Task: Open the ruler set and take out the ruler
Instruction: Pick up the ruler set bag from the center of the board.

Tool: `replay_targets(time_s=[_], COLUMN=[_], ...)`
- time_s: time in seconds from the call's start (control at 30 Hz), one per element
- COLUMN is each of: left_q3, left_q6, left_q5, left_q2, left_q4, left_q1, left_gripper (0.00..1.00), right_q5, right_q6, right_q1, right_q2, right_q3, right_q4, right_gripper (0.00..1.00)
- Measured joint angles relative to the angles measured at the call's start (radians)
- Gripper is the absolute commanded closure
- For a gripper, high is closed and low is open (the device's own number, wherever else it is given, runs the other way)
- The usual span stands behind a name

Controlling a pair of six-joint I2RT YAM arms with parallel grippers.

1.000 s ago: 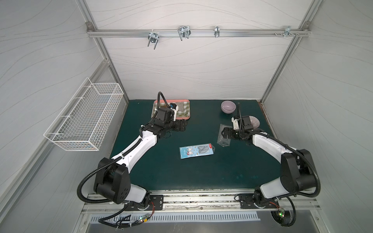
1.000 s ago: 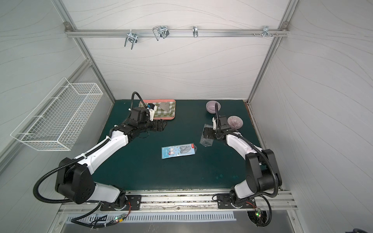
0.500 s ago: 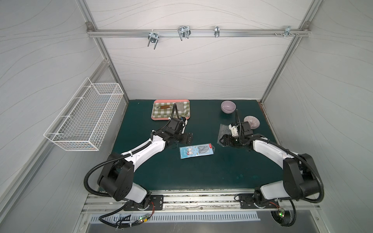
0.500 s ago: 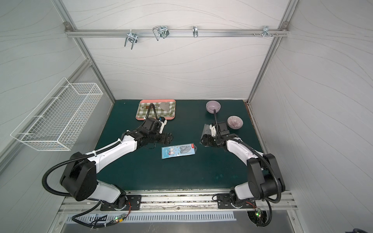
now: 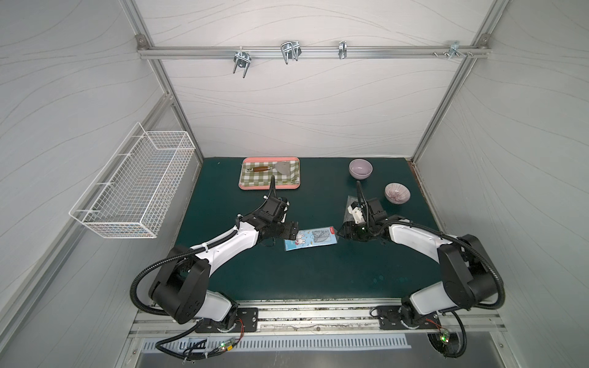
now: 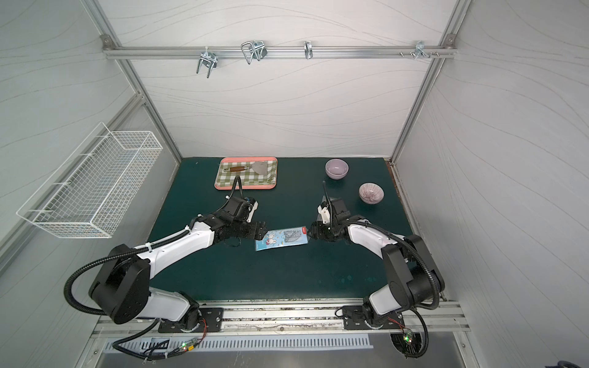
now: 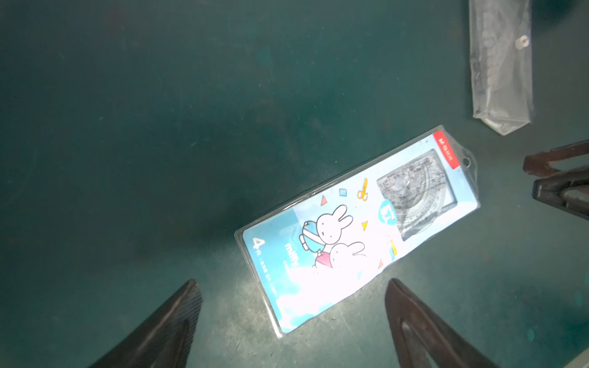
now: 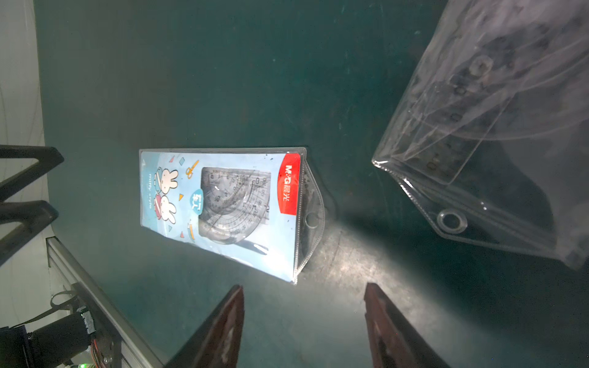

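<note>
The ruler set (image 5: 310, 239) (image 6: 282, 239) is a flat blue pouch with rabbit pictures and a red band, lying closed on the green mat. Clear rulers (image 8: 236, 204) (image 7: 414, 197) show through its window. My left gripper (image 5: 294, 234) (image 7: 291, 283) is open and low at the pouch's blue end, whose corner lies between its fingers. At the red flap end (image 8: 288, 184), my right gripper (image 5: 341, 232) (image 8: 304, 286) is open more narrowly, with only mat between its fingers. Neither touches the pouch.
A clear plastic pouch (image 8: 494, 143) (image 7: 500, 63) lies just behind the right gripper. At the back are a checked tray (image 5: 269, 186) holding a spatula (image 5: 280, 167), and two purple bowls (image 5: 360, 168) (image 5: 397, 192). A wire basket (image 5: 137, 184) hangs on the left wall.
Both arms have come forward and inward from the back of the mat, down to the two ends of the ruler set. The right jaws have narrowed markedly, the left ones slightly.
</note>
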Motion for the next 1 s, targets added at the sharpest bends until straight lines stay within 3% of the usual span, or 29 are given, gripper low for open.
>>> replay_targets(time_s=[0.33, 0.47, 0.57, 0.6, 1.0], left_q3=[-0.036, -0.049, -0.058, -0.063, -0.107], left_q6=[-0.037, -0.044, -0.055, -0.061, -0.077], left_q5=[0.041, 0.06, 0.073, 0.074, 0.032], left_q2=[0.003, 0.02, 0.038, 0.04, 0.037], left_q4=[0.002, 0.008, 0.008, 0.009, 0.016], left_q1=[0.0, 0.0, 0.0, -0.001, -0.001], left_gripper=[0.34, 0.59, 0.93, 1.0, 1.0], right_q5=[-0.044, -0.061, -0.07, -0.072, -0.083], right_q6=[0.029, 0.037, 0.042, 0.043, 0.045], right_q1=[0.0, 0.0, 0.0, 0.0, 0.0], right_q2=[0.093, 0.109, 0.116, 0.118, 0.143], right_q3=[-0.011, -0.011, -0.011, -0.011, 0.005], right_q4=[0.082, 0.117, 0.135, 0.138, 0.159], right_gripper=[0.43, 0.44, 0.45, 0.44, 0.46])
